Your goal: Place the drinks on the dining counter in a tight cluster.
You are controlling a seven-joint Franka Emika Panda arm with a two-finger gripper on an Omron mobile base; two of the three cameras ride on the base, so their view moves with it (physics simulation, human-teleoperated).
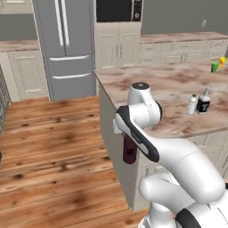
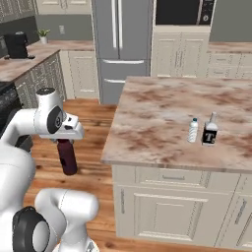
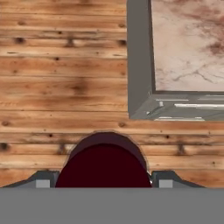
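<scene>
Maroon bottle [image 2: 66, 156] upright between the tool's [image 3: 104, 178] fingers, gripped, beside the dining counter [image 2: 162, 118], over floor.

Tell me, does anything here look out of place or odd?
One thing: the maroon bottle hangs in the end effector over the wooden floor, beside the dining counter, while the black bottle and water bottle stand upright together on it. Nothing is spilled or tipped.

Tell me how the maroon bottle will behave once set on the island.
The maroon bottle looks tall and narrow, so it may tip if released tilted. Round-bodied, it would probably roll if it falls. It hangs straight from the end effector, suggesting it is rigid.
</scene>
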